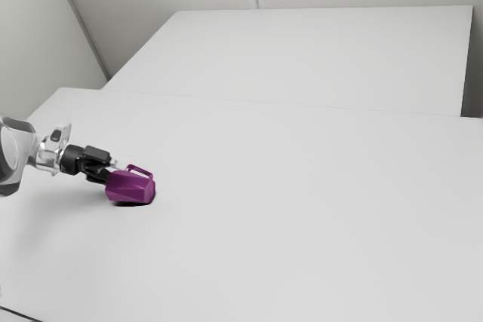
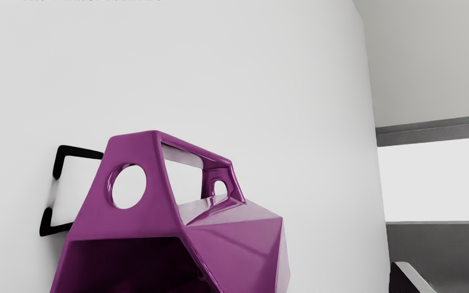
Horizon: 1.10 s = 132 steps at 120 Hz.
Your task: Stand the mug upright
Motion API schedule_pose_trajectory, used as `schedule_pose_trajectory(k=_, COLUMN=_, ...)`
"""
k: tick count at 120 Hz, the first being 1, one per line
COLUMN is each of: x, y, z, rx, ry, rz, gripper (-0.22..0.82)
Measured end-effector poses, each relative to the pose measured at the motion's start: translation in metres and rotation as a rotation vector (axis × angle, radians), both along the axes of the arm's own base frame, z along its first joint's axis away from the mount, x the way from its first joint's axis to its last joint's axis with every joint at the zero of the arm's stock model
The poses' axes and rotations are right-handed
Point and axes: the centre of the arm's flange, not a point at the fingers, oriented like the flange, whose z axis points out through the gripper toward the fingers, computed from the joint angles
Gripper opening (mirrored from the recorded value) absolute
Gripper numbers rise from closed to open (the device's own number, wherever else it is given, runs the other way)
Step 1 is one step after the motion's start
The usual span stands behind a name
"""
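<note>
Mug (image 1: 131, 188) on its side on desk (image 1: 302, 216), mouth toward gripper (image 1: 112, 172), base toward exterior view's right, long axis roughly level. Gripper released.

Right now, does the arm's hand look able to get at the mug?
Probably yes: the hand is right by the mug, whose open mouth faces it and whose handle sticks up. I see nothing blocking the way, but can't judge how firm a hold would be.
</note>
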Motion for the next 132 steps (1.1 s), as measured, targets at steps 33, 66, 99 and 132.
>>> schedule_pose_trajectory(k=33, x=-0.001, y=0.0, z=-0.001, rx=0.001, ry=-0.009, rz=-0.008, gripper=-0.07)
schedule_pose_trajectory(k=66, x=0.005, y=-0.002, z=0.039, rx=0.036, ry=-0.069, rz=-0.031, gripper=-0.16)
schedule_pose_trajectory(k=99, x=0.055, y=-0.113, z=0.15, rx=0.43, ry=-0.128, rz=-0.389, gripper=-0.18)
schedule_pose_trajectory(k=132, x=0.097, y=-0.281, z=0.193, rx=1.001, ry=-0.181, rz=-0.697, gripper=-0.18)
